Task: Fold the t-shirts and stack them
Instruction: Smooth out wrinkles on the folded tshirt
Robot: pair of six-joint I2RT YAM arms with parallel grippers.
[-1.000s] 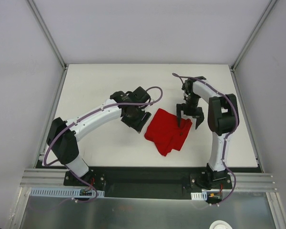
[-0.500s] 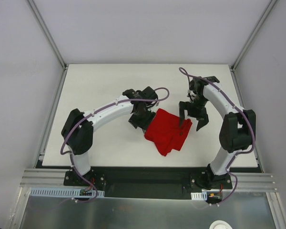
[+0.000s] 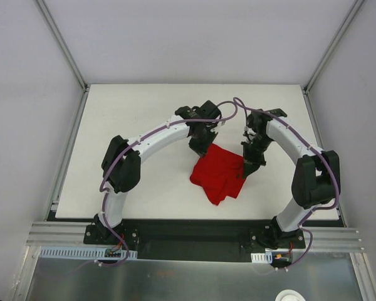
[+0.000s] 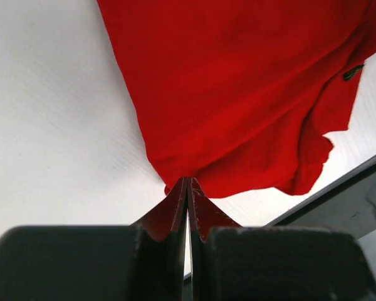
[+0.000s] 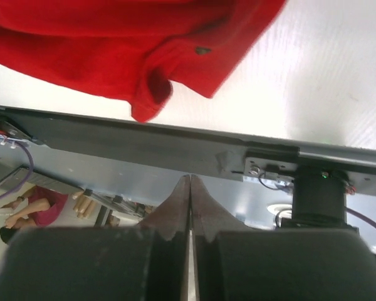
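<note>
The t-shirt (image 3: pixel 219 175) is lying crumpled on the desk (image 3: pixel 131 125), not yet folded or stacked. The left fingers (image 4: pixel 172 210) are closed on nothing above its left side. The right fingers (image 5: pixel 203 207) are clenching shut, seemingly empty, at its right edge.

T-shirt (image 3: pixel 220 172) on counter (image 3: pixel 131 119), centre of top view, slightly right. Left tool (image 3: pixel 200 146) at t-shirt's upper-left corner. Right tool (image 3: pixel 249 167) at t-shirt's right edge. Left wrist view: t-shirt fills upper right, counter at left, tool tip bottom centre above cloth's lower edge. Right wrist view: t-shirt across top, counter upper right, tool bottom centre, apart from cloth.
</note>
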